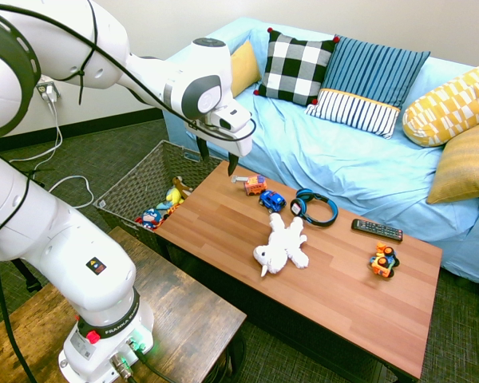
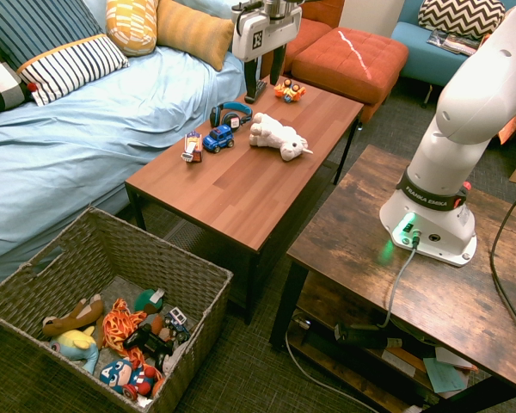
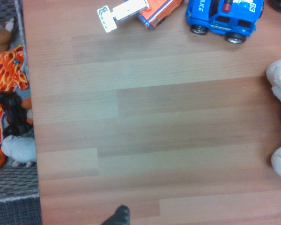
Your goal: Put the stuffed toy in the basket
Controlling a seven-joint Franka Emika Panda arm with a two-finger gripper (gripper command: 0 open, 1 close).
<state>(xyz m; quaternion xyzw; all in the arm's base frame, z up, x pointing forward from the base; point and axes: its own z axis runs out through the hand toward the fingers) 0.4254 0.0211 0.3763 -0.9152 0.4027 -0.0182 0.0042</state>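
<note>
The stuffed toy (image 1: 281,245) lies flat near the middle of the wooden worktop (image 1: 335,303), limbs splayed, head toward the worktop's front edge; nothing grips it. It looks light, soft and floppy, so it should squash under pressure and sag when lifted. The thick body between the legs seems the best place to pinch, since a limb or the horn would probably let it dangle and swing.

The gripper (image 2: 265,89) hangs above the worktop, well apart from the plush and nearer the end that borders the basket (image 1: 124,191). Its fingers appear apart and hold nothing.

Close beside the plush, toward the sofa, sit a blue toy car (image 1: 272,200), an orange toy truck (image 1: 254,185) and blue headphones (image 1: 314,207); a black remote (image 1: 377,230) and an orange toy vehicle (image 1: 383,261) lie further along. The wrist view shows bare wood grain with the plush at one edge and the two cars at another.

The worktop is smooth, level laminate, so the toy may slide a little if pushed sideways. The basket stands on the dark carpet just beside the worktop's end, lower than its surface, open-topped and already holding several colourful toys, with room to spare. Behind runs a sofa (image 1: 359,167) under a light blue cover, lined with checked, striped and yellow cushions; an orange ottoman (image 2: 348,58) stands beyond the worktop's far end.
</note>
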